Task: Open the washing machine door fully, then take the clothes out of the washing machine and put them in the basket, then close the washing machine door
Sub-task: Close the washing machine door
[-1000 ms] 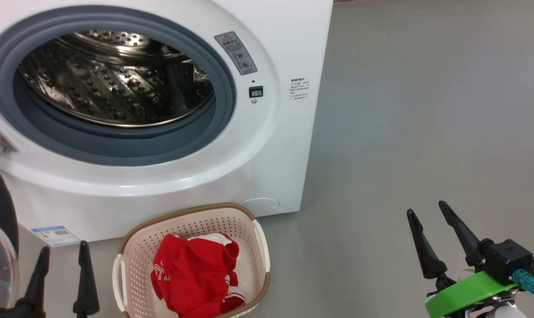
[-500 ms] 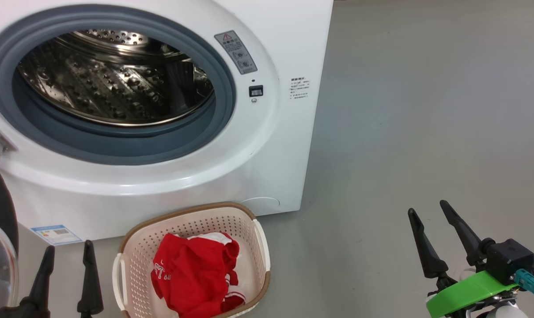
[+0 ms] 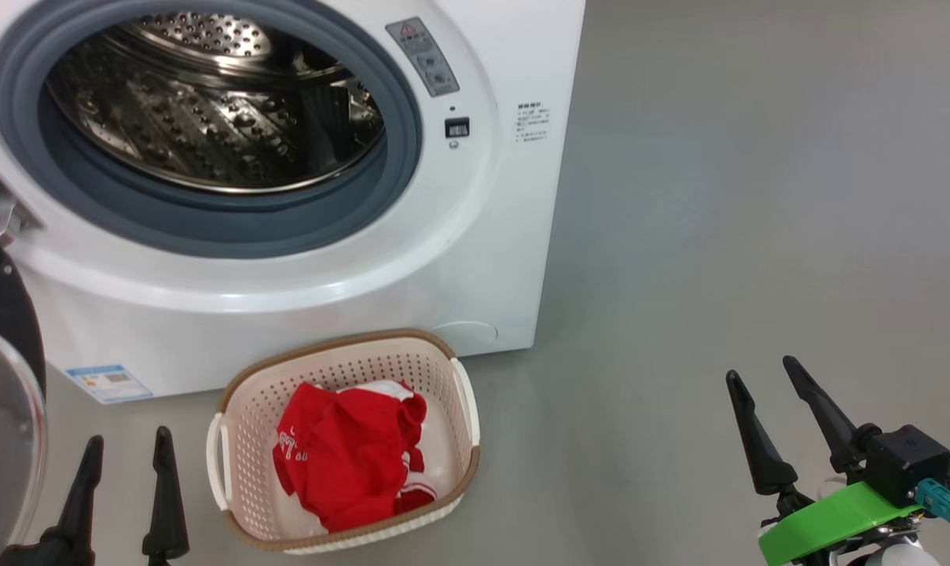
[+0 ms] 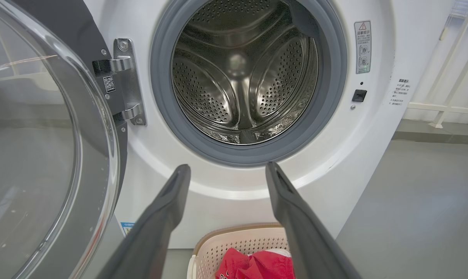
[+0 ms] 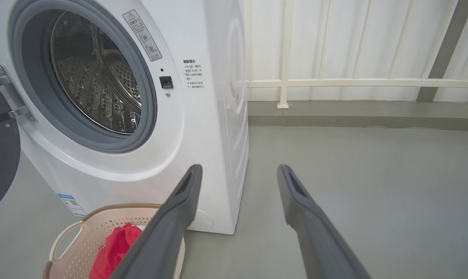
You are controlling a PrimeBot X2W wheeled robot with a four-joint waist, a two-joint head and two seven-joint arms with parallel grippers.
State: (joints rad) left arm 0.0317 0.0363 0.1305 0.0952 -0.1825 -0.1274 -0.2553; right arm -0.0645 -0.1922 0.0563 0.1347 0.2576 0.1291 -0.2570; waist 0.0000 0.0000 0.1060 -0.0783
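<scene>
The white washing machine (image 3: 475, 259) stands with its steel drum (image 3: 207, 102) bare; in the left wrist view the drum (image 4: 241, 73) holds nothing I can see. Its door (image 3: 3, 409) hangs swung out at the left, black rim and glass bowl (image 4: 28, 155) close beside my left gripper (image 3: 126, 448). That gripper is open, low on the left of the basket (image 3: 459, 393). Red clothes (image 3: 345, 456) with white trim lie inside the basket (image 5: 69, 236). My right gripper (image 3: 761, 376) is open over the bare floor, well to the right of the machine.
Grey floor (image 3: 757, 196) stretches to the right of the machine. A white railing (image 5: 354, 82) and a low kerb run along the wall behind it. A blue label (image 3: 107, 383) sits low on the machine's front.
The whole head view has shifted, so the camera moved: machine and basket sit higher in the picture. Both grippers stay open and hold nothing.
</scene>
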